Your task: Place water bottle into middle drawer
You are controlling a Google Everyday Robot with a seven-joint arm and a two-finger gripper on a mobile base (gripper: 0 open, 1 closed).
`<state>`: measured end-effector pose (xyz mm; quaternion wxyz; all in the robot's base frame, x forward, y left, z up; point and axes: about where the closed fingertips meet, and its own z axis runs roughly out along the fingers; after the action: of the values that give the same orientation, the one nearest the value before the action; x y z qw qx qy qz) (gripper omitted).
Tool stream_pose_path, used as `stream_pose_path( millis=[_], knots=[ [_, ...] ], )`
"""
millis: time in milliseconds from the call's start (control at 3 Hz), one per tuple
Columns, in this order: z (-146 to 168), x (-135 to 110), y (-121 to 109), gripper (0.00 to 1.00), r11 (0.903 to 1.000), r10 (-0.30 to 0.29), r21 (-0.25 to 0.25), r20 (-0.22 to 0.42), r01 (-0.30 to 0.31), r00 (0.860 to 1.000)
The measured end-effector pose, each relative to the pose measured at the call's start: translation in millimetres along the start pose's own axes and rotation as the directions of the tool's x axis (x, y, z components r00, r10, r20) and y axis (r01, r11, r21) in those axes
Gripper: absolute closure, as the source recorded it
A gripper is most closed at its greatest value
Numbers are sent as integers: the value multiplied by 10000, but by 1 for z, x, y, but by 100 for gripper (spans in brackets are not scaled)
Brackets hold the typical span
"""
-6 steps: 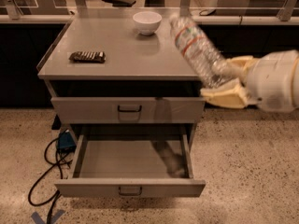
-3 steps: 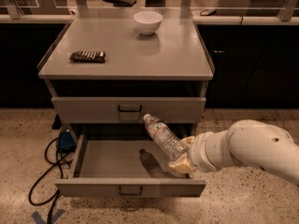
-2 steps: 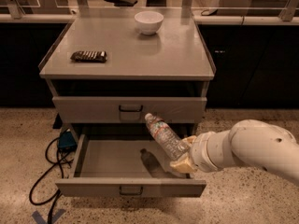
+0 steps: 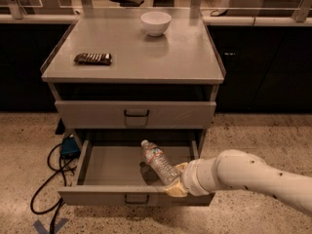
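The water bottle (image 4: pixel 158 162) is a small clear ribbed bottle, tilted with its cap end up and to the left. It is held inside the open middle drawer (image 4: pixel 112 195), just above the drawer floor near the front right. My gripper (image 4: pixel 174 182) is shut on the bottle's lower end, its yellowish fingers (image 4: pixel 175 189) at the drawer's front edge. The white arm (image 4: pixel 253 177) reaches in from the right. The drawer is pulled out; the identical drawer (image 4: pixel 135 114) one tier above is shut.
A white bowl (image 4: pixel 156 22) stands at the back of the cabinet top (image 4: pixel 146 57). A dark flat snack packet (image 4: pixel 93 58) lies at its left. A blue box and black cables (image 4: pixel 58 165) lie on the floor to the left of the cabinet.
The bottle and gripper came down from beside the cabinet top into the open drawer. Over the last second they have moved further down and to the left.
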<state>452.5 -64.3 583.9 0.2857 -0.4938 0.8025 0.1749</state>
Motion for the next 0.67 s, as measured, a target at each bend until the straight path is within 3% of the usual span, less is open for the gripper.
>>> stream_pose_path(
  millis=[333, 667],
  knots=[
    [72, 12, 16, 100, 9968, 572, -575, 126, -564, 9983],
    [83, 6, 18, 100, 9964, 550, -657, 248, -533, 9982]
  ],
)
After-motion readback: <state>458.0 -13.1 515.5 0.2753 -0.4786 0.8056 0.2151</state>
